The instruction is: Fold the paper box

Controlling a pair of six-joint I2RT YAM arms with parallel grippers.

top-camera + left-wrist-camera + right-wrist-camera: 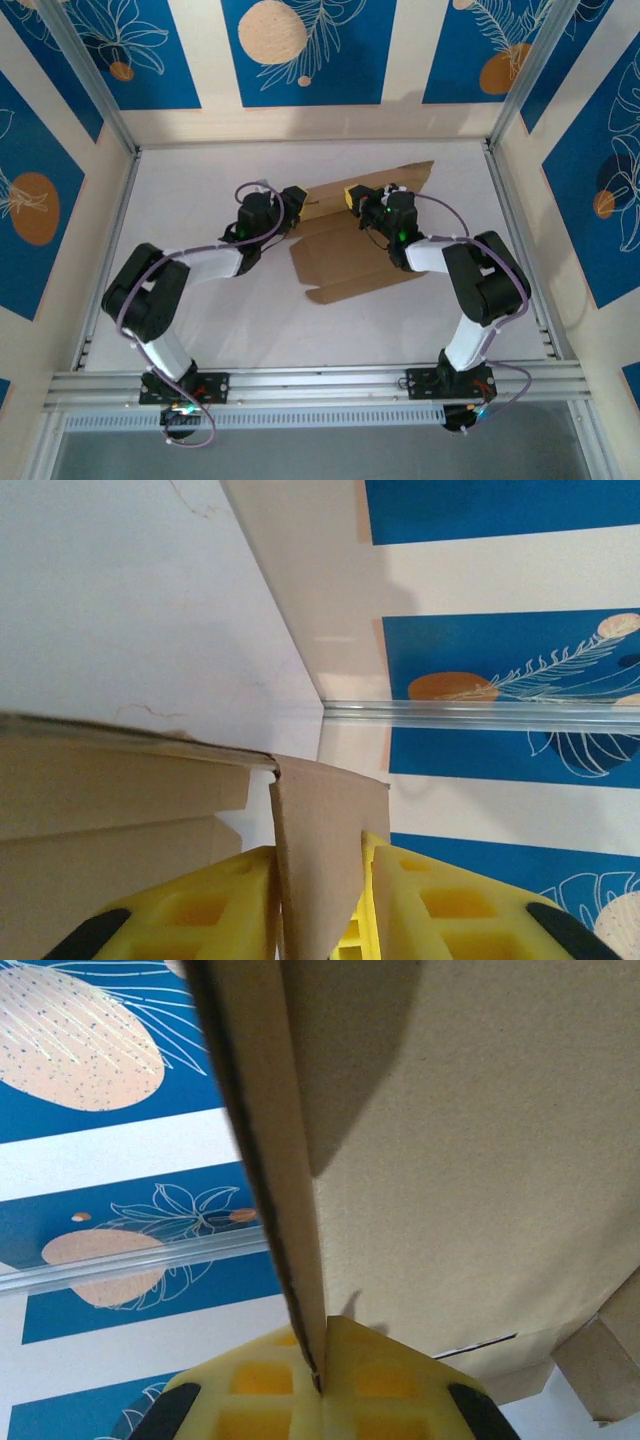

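Observation:
The paper box is a brown cardboard sheet lying partly folded in the middle of the white table, its far flap raised. At the box's left end is my left gripper. In the left wrist view, its yellow fingers stand a little apart around an upright flap, with a gap beside the right finger; the left gripper is open. My right gripper is at the raised far flap. In the right wrist view, the right gripper is shut on the thin edge of a cardboard panel.
The table is walled in by panels with blue and orange prints and by aluminium posts. A metal rail runs along the near edge under both arm bases. White table surface lies open to the left of and in front of the box.

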